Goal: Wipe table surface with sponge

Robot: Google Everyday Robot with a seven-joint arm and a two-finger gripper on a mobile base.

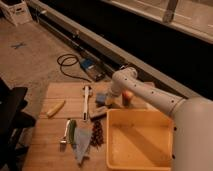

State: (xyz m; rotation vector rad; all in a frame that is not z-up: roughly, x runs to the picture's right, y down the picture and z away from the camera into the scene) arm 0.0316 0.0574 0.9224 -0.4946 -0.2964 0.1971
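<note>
My gripper holds a blue sponge (101,98) over the wooden table (47,145), near its far middle. My white arm reaches in from the lower right and bends down over the table. My gripper (108,102) is right at the sponge, on its right side and gripping it. The arm's wrist hides part of the sponge.
A yellow bin (140,138) fills the table's right front. A peach-coloured fruit (128,96) sits right of the gripper. A white utensil (86,101), a banana (55,108), a green-handled tool (70,133), dark grapes (96,133) and a grey-blue cloth (82,145) lie to the left. A cable (67,64) lies on the floor beyond.
</note>
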